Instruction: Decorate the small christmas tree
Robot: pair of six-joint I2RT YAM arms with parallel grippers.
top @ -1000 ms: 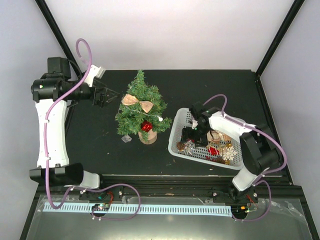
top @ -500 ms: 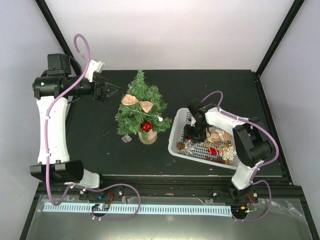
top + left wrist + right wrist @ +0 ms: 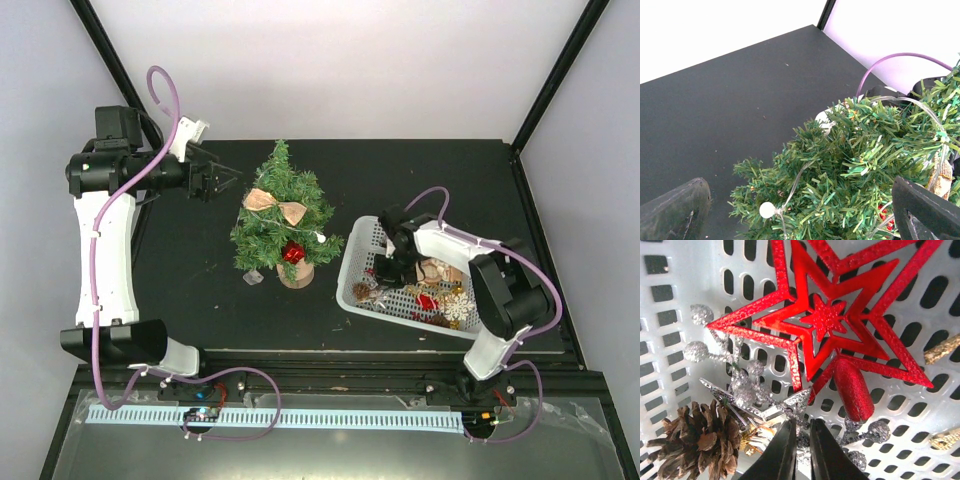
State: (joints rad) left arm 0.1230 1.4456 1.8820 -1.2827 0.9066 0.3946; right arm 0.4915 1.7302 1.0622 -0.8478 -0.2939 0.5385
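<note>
**Q:** Right pincer (image 3: 801,426) first: how do we find it?

**R:** We see its two dark fingers (image 3: 782,452) drawn almost together. They are pinching a point of the silver glitter ornament (image 3: 785,410), which shows in the thin slit between them. Just left of the tips lies a brown pine cone (image 3: 700,440). Just beyond them lies a red glitter star (image 3: 825,320), its stem pointing back toward the pincer. Gold bits (image 3: 942,347) sit far to its right. All of these rest in the white slotted basket (image 3: 680,290).

**Q:** And the left pincer (image 3: 800,212)?

**R:** We find it spread wide and holding nothing, hovering over the black table (image 3: 715,100). The small christmas tree (image 3: 865,165) stands just ahead of it, apart from both fingers. Nearest to the pincer is a white bulb (image 3: 766,210) on a clear wire. From above, a burlap bow (image 3: 275,205) and a red bauble (image 3: 293,252) sit further along the tree. The tree stands between the two pincers, with the basket beyond it.
</note>
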